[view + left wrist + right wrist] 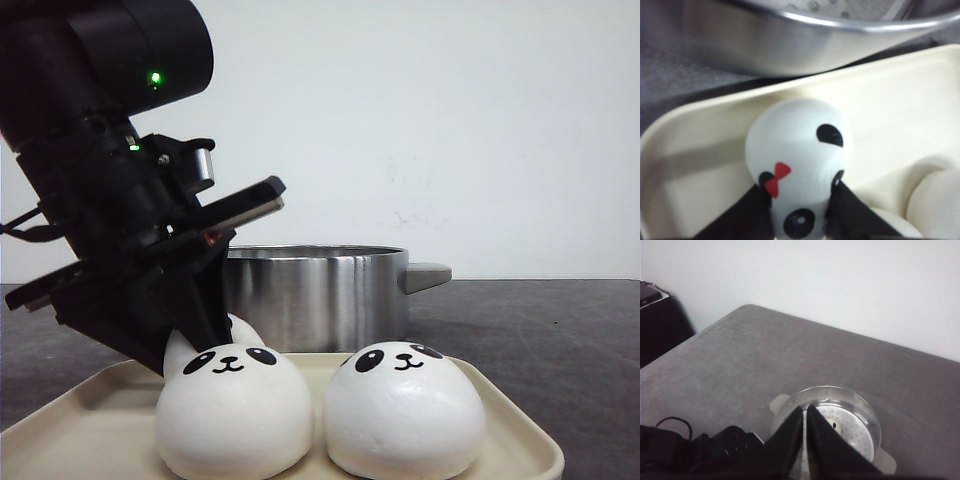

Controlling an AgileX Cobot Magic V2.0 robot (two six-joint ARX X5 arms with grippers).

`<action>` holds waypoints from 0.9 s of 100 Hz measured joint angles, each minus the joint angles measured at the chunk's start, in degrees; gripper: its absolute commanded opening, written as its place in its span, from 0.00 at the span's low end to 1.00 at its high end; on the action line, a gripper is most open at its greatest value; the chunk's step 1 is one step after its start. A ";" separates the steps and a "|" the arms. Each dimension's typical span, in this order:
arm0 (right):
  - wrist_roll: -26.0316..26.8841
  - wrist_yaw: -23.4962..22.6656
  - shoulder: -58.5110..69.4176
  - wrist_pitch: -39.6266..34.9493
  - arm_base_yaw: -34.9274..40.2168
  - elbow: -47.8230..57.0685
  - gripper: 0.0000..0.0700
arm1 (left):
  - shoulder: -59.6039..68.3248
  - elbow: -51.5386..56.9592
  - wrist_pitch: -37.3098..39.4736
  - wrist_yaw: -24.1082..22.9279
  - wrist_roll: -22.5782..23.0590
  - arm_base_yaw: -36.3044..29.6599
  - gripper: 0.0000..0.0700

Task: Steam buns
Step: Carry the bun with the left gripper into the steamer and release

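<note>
The left gripper (799, 200) squeezes a bun (799, 150) with a red bow, its black fingers (752, 212) on both sides. This bun sits on the tray (90, 405), at ten o'clock from two more buns (232, 410). The pot (320, 295) stands behind at twelve o'clock. The right gripper (805, 412) hangs high over the pot, pinched together.

No text, label, brand or number to read anywhere here, in any of the three views. The only markings are the painted panda faces on the buns (232, 408), black eyes, nose and smile, and one bun (799, 150) in the left wrist view carries a small red bow. The steel pot (315, 293) shows a bare wall, and the cream tray (512, 428) is plain too
</note>
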 measured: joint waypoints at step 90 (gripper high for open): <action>-0.61 1.51 1.01 -0.26 0.00 0.00 0.00 | 2.38 22.86 0.90 -8.26 11.63 12.11 0.01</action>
